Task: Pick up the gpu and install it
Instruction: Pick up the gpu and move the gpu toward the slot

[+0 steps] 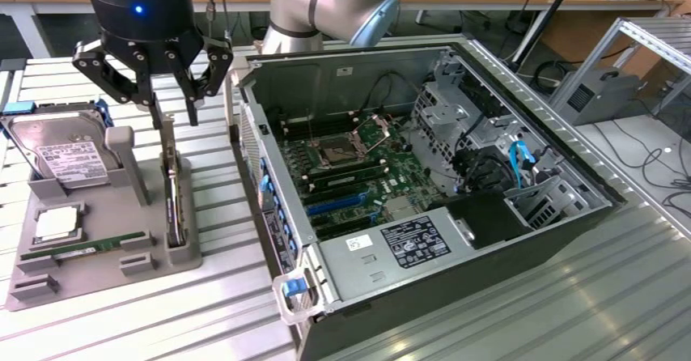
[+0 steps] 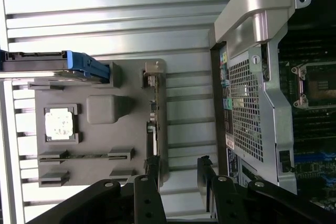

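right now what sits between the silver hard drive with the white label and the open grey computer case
In the exterior view: the grey tray's upright post, then the thin dark gpu standing on edge.

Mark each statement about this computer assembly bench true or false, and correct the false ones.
1. The gpu stands on edge in the grey tray. True.
2. The gripper is shut on the gpu. False: its jaws are open above the card, holding nothing.
3. The hard drive sits inside the computer case. False: it leans in the tray, outside the case.
4. The case lies open with its motherboard showing. True.
5. The memory stick lies in the tray. True.
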Action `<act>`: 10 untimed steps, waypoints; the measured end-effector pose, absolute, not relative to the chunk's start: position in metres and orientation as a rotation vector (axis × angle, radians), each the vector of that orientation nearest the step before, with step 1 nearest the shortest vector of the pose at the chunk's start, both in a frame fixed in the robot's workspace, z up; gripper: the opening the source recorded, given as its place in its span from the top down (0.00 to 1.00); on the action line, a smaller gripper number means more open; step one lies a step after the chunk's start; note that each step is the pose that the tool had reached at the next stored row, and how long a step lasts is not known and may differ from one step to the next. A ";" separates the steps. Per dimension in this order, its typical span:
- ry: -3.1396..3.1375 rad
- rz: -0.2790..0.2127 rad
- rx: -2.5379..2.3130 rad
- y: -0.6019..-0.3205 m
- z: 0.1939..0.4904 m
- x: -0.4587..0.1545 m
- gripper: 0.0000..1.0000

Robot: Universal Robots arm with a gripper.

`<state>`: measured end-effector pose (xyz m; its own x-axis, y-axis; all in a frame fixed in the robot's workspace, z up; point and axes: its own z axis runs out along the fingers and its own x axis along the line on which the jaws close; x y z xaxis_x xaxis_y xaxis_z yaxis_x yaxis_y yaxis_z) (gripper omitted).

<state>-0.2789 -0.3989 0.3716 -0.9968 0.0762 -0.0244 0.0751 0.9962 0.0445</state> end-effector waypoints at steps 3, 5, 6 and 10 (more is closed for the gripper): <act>3.113 0.068 0.118 -0.399 0.371 -0.279 0.58; 3.113 0.068 0.118 -0.399 0.370 -0.279 0.58; 3.112 0.068 0.118 -0.399 0.370 -0.279 0.58; 3.113 0.068 0.118 -0.399 0.369 -0.279 0.58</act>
